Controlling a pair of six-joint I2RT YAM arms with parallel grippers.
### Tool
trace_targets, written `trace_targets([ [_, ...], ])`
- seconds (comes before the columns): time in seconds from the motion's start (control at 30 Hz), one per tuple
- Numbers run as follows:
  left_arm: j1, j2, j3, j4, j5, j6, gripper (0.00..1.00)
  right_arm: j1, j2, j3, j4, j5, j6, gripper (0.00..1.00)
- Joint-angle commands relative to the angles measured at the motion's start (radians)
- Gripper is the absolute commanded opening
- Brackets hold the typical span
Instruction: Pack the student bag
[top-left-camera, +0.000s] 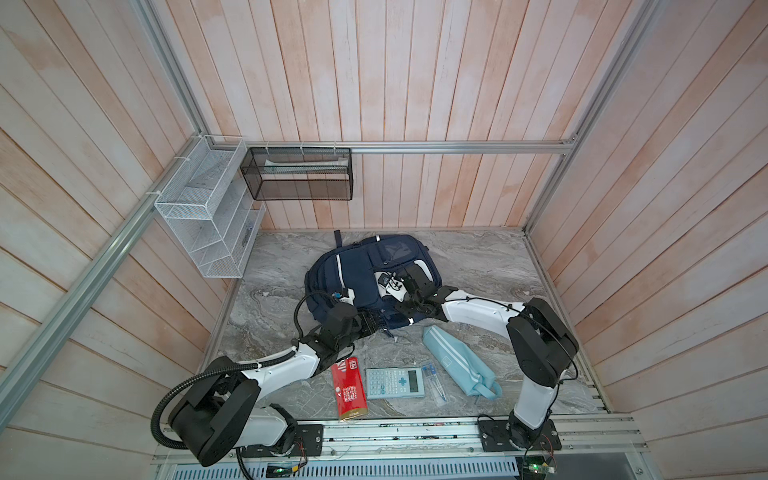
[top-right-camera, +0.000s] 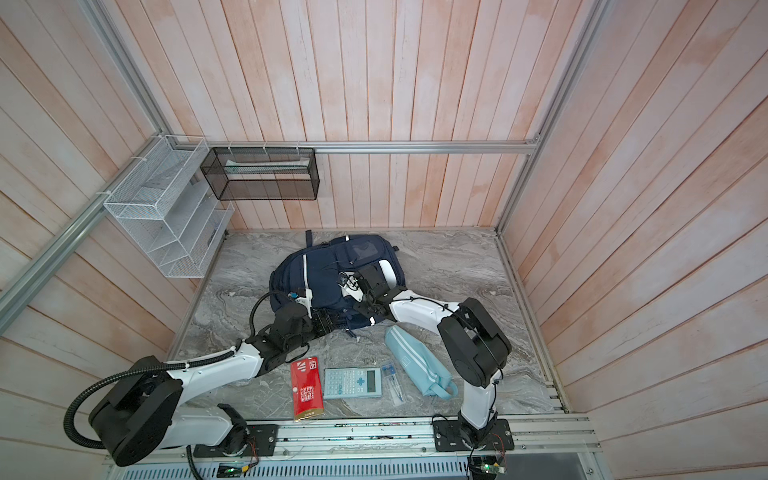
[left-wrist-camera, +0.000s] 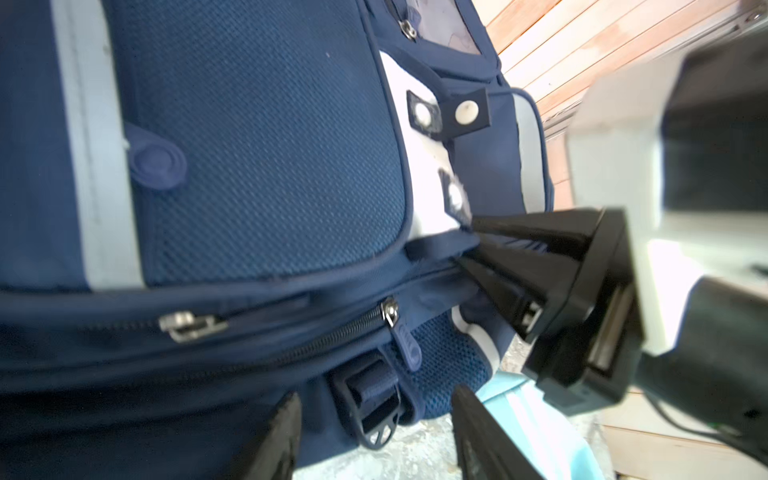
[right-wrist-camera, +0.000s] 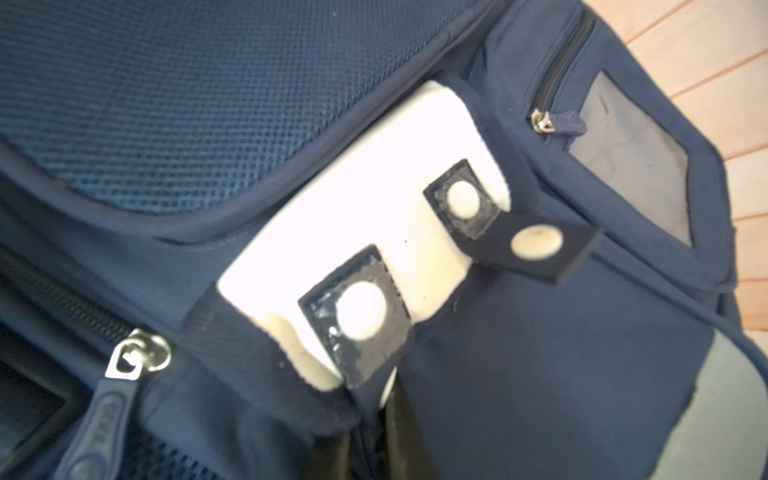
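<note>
So the student bag (top-left-camera: 357, 270) lies flat, front face up, in the middle of the table (top-left-camera: 498, 270). In both top views it's just above the row of loose stuff: red carton (top-left-camera: 349, 388), calculator (top-left-camera: 395, 382), light-blue pouch (top-left-camera: 457, 361). Its zippered edge faces the bottom of the frame, toward the arm bases, and the little clear window pocket sits on the upper side. Long axis looks roughly left-to-right, tipped a bit up to the right. It's slumped though, so that's a rough call, and I can't tell which end is the top.

Handling-wise it's soft, floppy fabric, probably light if it's empty. Pinch it anywhere and you only lift a flap, not the whole bag. Best holds are the piped seams, the straps or the zipper pulls (left-wrist-camera: 405, 347).

Right tool (left-wrist-camera: 467, 245) is fully closed, its fingers around the loose snap tab by the white patch's lower stud. Left tool (left-wrist-camera: 376, 395) has its jaws apart at the near edge, by a strap buckle (left-wrist-camera: 374, 419), gripping nothing I can see.
</note>
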Motion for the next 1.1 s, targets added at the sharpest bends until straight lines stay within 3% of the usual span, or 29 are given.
trace_targets([
  [0.0, -0.044, 0.015, 0.100, -0.104, -0.100, 0.111, 0.59, -0.005, -0.024, -0.010, -0.045, -0.100, 0.049, 0.00],
  [0.17, -0.070, 0.102, 0.186, -0.143, -0.187, 0.195, 0.58, -0.026, -0.113, -0.029, -0.026, -0.242, 0.092, 0.00],
  [0.4, -0.093, 0.183, 0.239, -0.209, -0.243, 0.208, 0.47, -0.048, -0.110, -0.011, -0.049, -0.277, 0.112, 0.00],
  [0.5, -0.135, 0.173, 0.237, -0.240, -0.325, 0.195, 0.42, -0.065, -0.107, -0.006, -0.039, -0.314, 0.140, 0.00],
  [0.67, -0.146, 0.170, 0.184, -0.169, -0.194, 0.111, 0.45, -0.072, -0.106, 0.014, -0.025, -0.308, 0.163, 0.00],
  [0.8, -0.156, 0.172, 0.154, -0.158, -0.239, 0.078, 0.53, -0.072, -0.105, 0.025, -0.026, -0.347, 0.174, 0.00],
  [0.9, -0.143, 0.210, 0.193, -0.190, -0.268, 0.105, 0.54, -0.069, -0.115, 0.015, -0.018, -0.377, 0.185, 0.00],
  [0.97, -0.139, 0.234, 0.210, -0.177, -0.268, 0.116, 0.52, -0.069, -0.121, 0.007, -0.014, -0.387, 0.191, 0.00],
  [1.07, -0.137, 0.231, 0.219, -0.161, -0.272, 0.134, 0.39, -0.068, -0.128, -0.017, -0.017, -0.385, 0.190, 0.00],
])
